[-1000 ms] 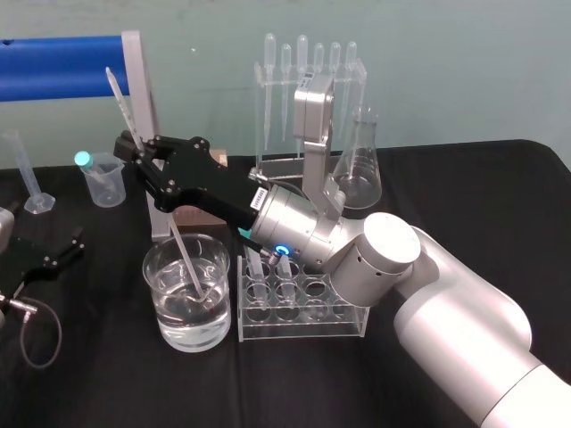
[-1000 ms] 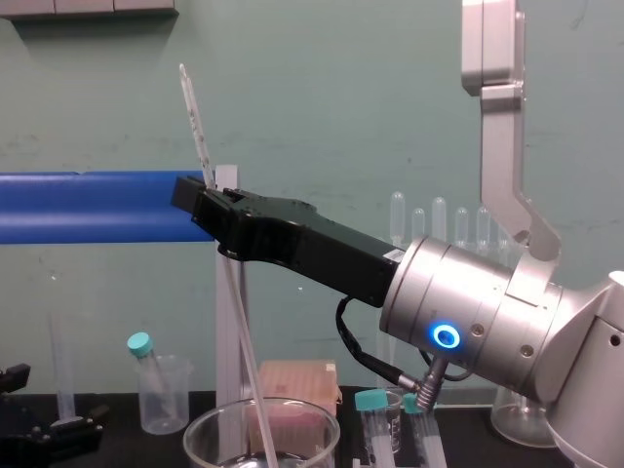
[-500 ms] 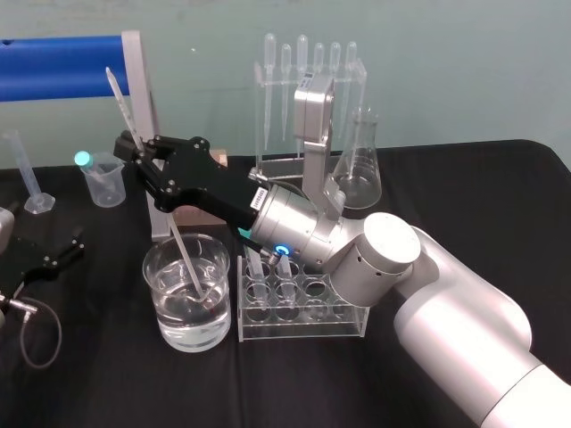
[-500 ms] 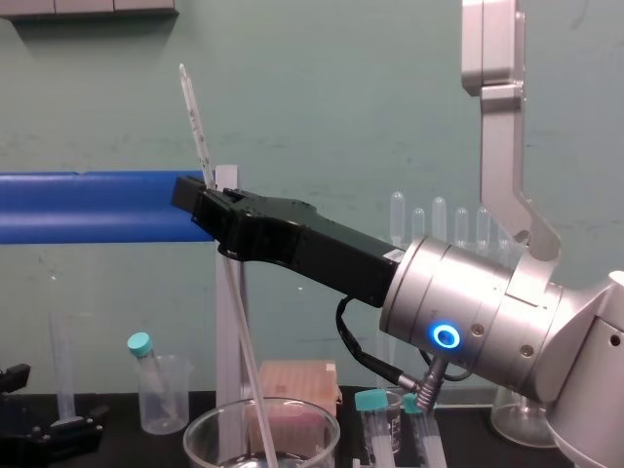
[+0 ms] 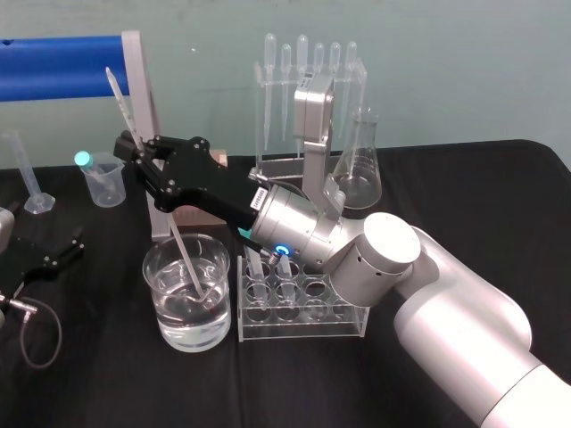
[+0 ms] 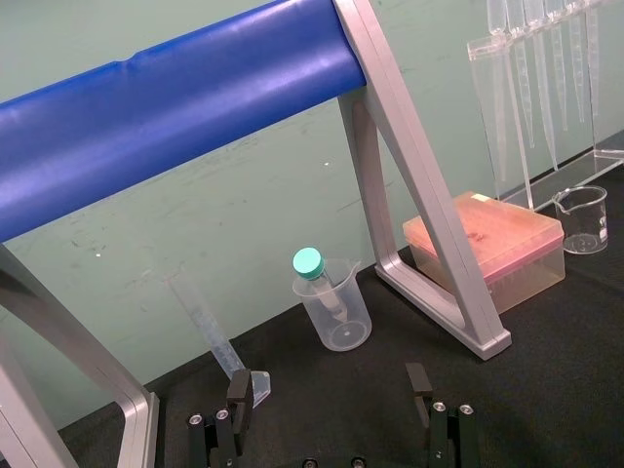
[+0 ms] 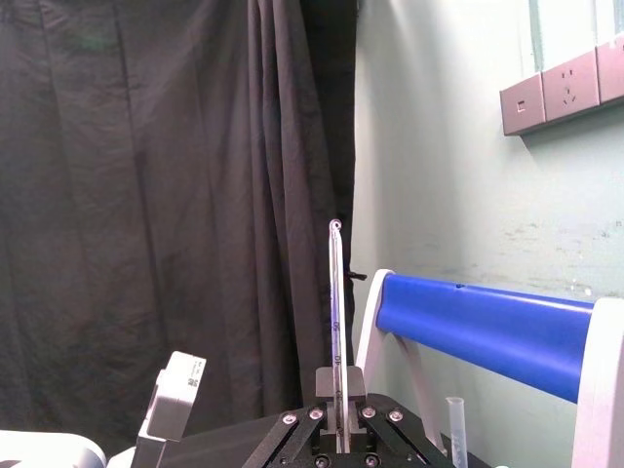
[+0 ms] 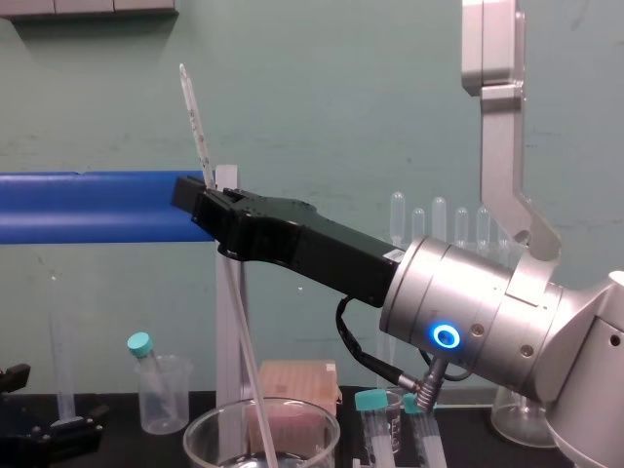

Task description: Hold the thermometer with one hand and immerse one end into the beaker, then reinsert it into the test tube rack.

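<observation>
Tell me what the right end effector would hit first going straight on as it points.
Likely nothing close: the right end effector, shut on the thermometer, aims alongside the blue bar, toward its far leg and the dark curtain. Depth is unclear. The left end effector sits parked.

My right hand, closed on the thermometer, hangs over the beaker with the silver frame post just behind it and the tube rack just beside the beaker on the right, so room there is tight. Bare bench lies open in front of the beaker and rack, while my left hand rests well off left.
</observation>
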`<state>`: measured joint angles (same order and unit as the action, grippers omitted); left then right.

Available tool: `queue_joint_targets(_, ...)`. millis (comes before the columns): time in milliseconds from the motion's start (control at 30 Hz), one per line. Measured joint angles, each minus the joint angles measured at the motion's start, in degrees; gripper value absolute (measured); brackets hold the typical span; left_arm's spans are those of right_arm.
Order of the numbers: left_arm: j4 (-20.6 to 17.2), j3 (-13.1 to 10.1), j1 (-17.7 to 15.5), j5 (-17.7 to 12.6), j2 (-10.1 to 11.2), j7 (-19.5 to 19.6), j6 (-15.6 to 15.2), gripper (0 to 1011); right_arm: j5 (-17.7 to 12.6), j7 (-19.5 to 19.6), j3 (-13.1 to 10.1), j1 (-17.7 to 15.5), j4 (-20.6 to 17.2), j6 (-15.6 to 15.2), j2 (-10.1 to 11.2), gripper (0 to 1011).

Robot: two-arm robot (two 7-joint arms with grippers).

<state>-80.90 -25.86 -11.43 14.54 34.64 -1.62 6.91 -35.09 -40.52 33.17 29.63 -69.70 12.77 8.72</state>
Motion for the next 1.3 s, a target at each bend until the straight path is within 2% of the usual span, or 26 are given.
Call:
queue_joint_targets(100,0.00,0.00,0.00,0.00,0.00,0.00,0.00,1008,-0.32,-0.50,-0.07,0.01,0.03,0.08,-0.04,58)
queue_joint_targets(433,0.00,0.00,0.00,0.00,0.00,0.00,0.00,1008,-4.97,-4.43,-2.21,-0.31,-0.68,3.39,-0.69,58)
queue_joint_targets(767,0.00,0.00,0.00,0.00,0.00,0.00,0.00,1008,-7.67,-5.46,-4.48,0.16,-5.27,6.17,-0.05,58)
queue_joint_targets(1000,0.00,0.00,0.00,0.00,0.00,0.00,0.00,1008,-8.75,-5.03,-6.66,-0.23,-10.36,7.60,2.00,58)
queue_joint_targets(1133,0.00,0.00,0.00,0.00,0.00,0.00,0.00,1008,-8.33,-1.84,-8.95,-2.31,-15.15,7.84,4.74,58)
queue_joint_targets(1167,0.00,0.00,0.00,0.00,0.00,0.00,0.00,1008,-7.79,-0.28,-9.92,-3.41,-16.99,7.82,5.90,58)
queue_joint_targets(1267,0.00,0.00,0.00,0.00,0.00,0.00,0.00,1008,-7.14,1.92,-11.38,-5.28,-19.68,7.51,7.60,58)
queue_joint_targets(1300,0.00,0.00,0.00,0.00,0.00,0.00,0.00,1008,-6.62,3.52,-12.59,-6.82,-21.70,7.11,8.87,58)
